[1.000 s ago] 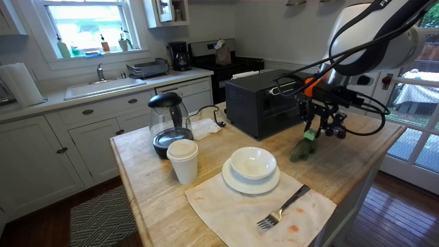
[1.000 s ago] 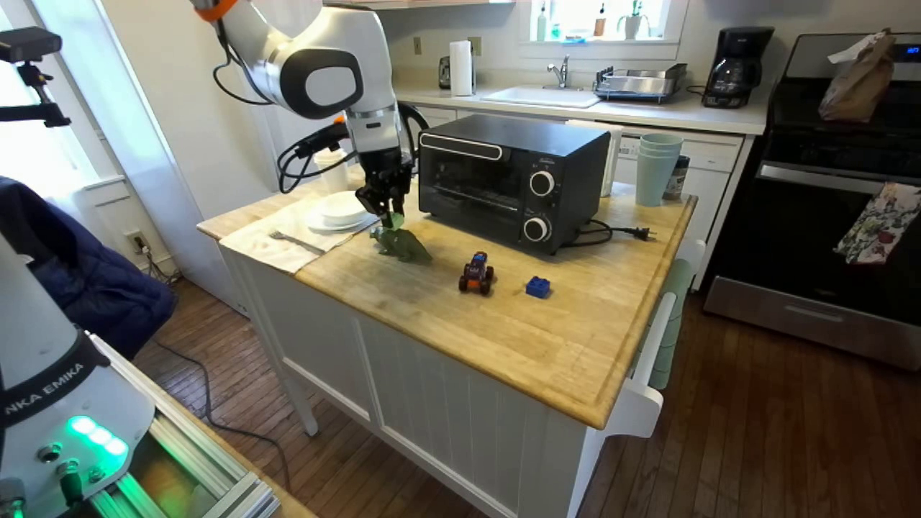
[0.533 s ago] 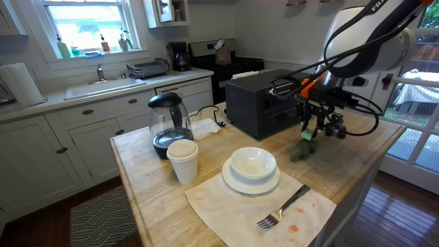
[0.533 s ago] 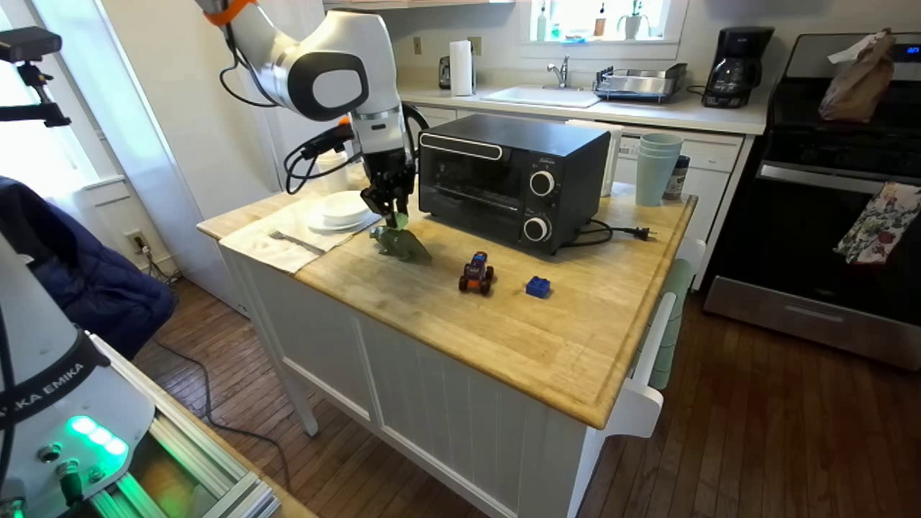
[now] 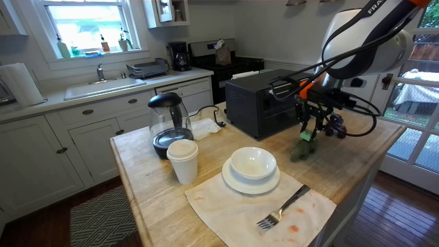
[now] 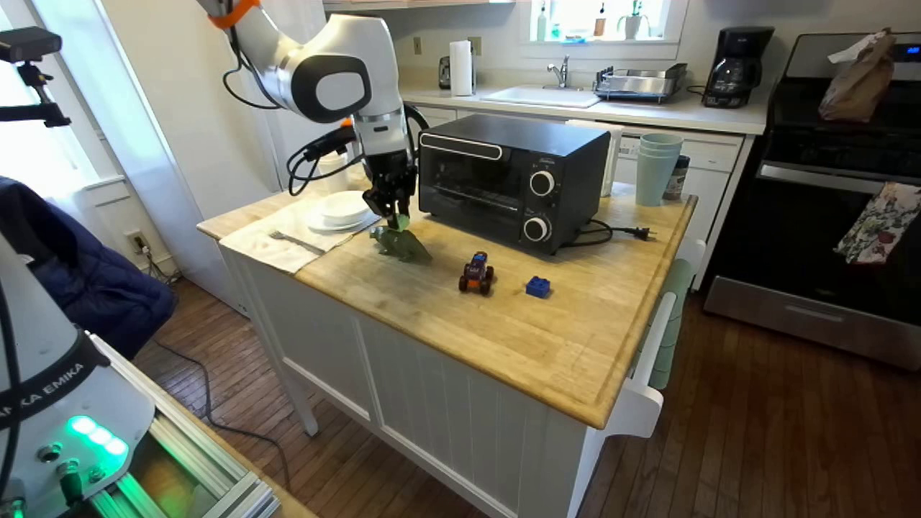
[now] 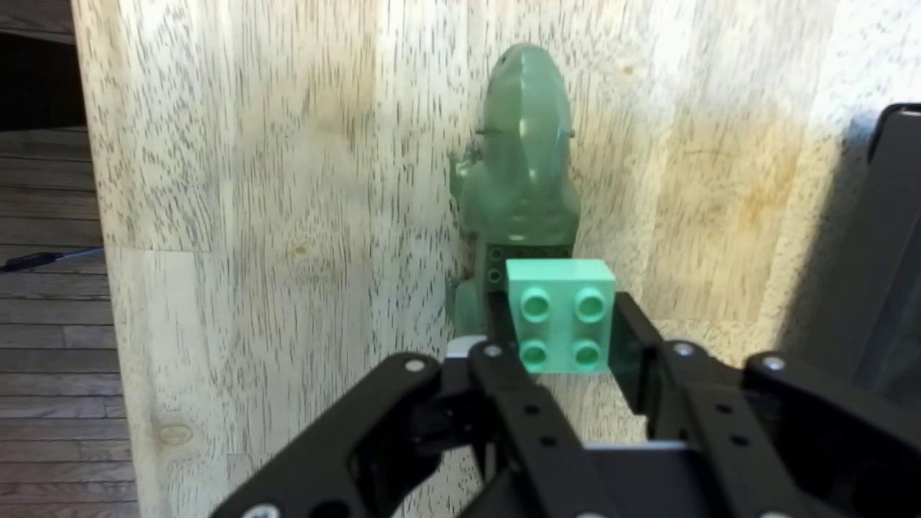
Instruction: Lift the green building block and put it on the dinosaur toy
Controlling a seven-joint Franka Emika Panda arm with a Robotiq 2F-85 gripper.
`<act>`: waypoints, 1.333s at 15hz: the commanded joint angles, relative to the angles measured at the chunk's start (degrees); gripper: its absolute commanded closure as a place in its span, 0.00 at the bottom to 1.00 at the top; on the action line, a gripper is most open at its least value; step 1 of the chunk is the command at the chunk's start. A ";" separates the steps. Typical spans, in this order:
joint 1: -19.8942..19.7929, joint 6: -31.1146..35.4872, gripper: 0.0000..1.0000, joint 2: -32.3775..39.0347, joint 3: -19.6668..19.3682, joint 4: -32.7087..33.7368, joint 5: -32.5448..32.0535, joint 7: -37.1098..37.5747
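Note:
My gripper is shut on the green building block, a light-green brick with studs on top. The block sits between the dark finger pads and is level. The dinosaur toy, darker green and elongated, stands on the table under it. In the wrist view the block covers part of the dark studded strip on its back and lies a little to its right. In both exterior views the block is just above the dinosaur. I cannot tell whether they touch.
A black toaster oven stands close beside the gripper. A white bowl on a plate and a fork lie on a cloth. A toy truck and a blue block are on the tabletop.
My gripper, with the green block held in it, has shifted slightly sideways toward the toaster oven above the dinosaur. The dinosaur has not moved.

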 commanded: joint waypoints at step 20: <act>0.57 -1.99 0.89 1.02 -0.34 1.28 0.93 0.20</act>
